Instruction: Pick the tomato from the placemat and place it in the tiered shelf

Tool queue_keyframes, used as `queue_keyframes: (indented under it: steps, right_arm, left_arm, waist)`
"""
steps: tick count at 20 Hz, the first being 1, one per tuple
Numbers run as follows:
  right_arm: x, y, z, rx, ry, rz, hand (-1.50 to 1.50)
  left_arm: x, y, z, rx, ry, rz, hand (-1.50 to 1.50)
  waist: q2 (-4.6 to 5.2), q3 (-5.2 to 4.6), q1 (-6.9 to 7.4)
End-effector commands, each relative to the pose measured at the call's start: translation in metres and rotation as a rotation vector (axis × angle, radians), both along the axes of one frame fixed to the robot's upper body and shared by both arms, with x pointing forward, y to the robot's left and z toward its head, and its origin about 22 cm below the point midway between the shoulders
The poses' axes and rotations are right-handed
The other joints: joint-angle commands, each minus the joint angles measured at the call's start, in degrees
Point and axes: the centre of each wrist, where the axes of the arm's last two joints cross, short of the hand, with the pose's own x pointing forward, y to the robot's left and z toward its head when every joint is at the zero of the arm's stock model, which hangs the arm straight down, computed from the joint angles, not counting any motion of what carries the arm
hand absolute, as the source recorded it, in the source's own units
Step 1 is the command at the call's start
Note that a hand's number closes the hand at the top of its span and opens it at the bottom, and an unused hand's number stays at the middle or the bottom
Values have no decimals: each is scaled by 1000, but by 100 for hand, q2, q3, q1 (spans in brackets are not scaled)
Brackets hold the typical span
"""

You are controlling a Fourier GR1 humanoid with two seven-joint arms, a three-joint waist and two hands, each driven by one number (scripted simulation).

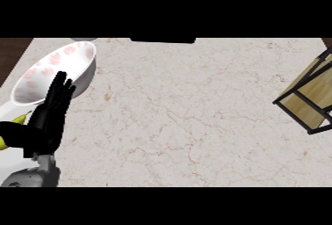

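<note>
No tomato shows in the head view. My left hand (50,115) stands open at the left edge, fingers straight and pointing up, holding nothing. The tiered shelf (310,94), light wooden boards in a black frame, sits tilted at the right edge, far from the hand and partly cut off by the view. A white flat patch (12,160), possibly the placemat, lies under and left of the hand and is mostly hidden. My right hand is out of the view.
A white bowl (65,61) with pink blotches inside stands upright at the upper left, just behind the hand's fingertips. A yellow pointed thing (23,117) peeks out left of the hand. Marble counter (188,118) fills the middle. A dark object (162,40) sits at the back edge.
</note>
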Motion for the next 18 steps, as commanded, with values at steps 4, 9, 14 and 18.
queue_keyframes:
  steps: [4, 9, 14, 18]
  right_arm:
    - [-49, -39, 20, 65, 25, -50, -150]
    - [-68, -51, 20, 65, 35, -32, -150]
    - [-77, -57, 21, 74, 34, -1, -150]
    - [-78, -57, 28, 91, 8, 9, -150]
  left_arm:
    - [1, -1, 0, -12, -15, -2, 0]
    - [-1, -1, 1, -15, -22, 0, 0]
    - [2, 2, 5, -10, -14, 7, 0]
    - [-3, 2, -4, 1, -7, 8, 0]
  waist:
    - [62, 23, 42]
    - [75, 49, 26]
    - [72, 67, -31]
    - [72, 56, 26]
